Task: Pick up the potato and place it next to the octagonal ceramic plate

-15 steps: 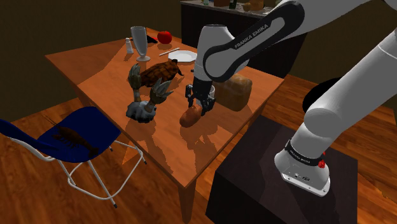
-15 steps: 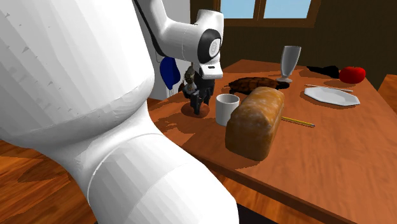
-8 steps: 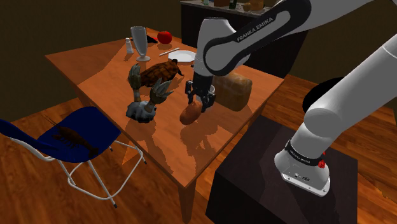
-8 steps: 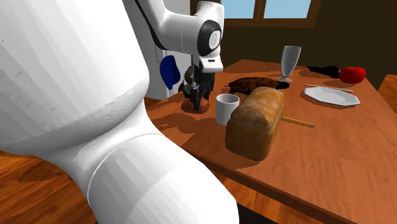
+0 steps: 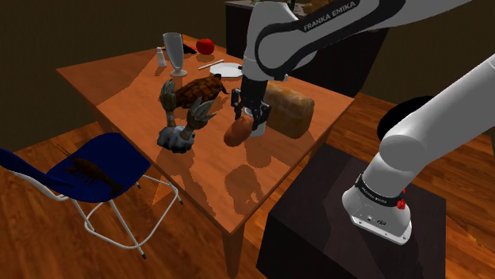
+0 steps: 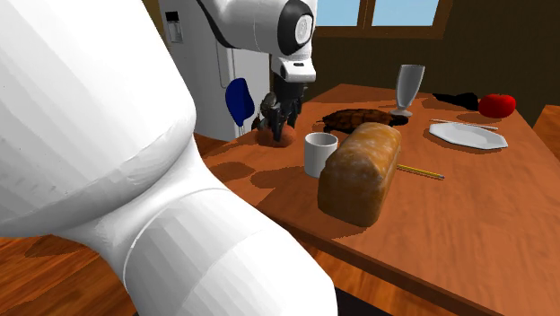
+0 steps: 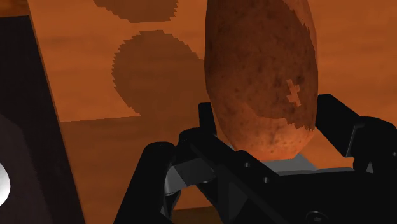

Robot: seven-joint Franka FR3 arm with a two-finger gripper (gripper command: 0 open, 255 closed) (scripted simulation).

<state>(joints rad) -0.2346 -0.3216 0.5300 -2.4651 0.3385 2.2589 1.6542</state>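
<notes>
Gripper (image 5: 247, 120) clamped on the potato (image 5: 235, 133), fingers (image 7: 208, 118) across its narrow width so it hangs lengthwise. I hold it clear of the table (image 5: 119, 87), shadow beneath. The octagonal plate (image 5: 231, 70) sits well apart, farther along; the height should clear obstacles.

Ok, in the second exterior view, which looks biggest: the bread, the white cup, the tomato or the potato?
1. bread loaf, clearly largest.
2. white cup.
3. tomato and potato look about alike: the tomato sits farther off and the pincer hides part of the potato, so I won't rank them.
</notes>
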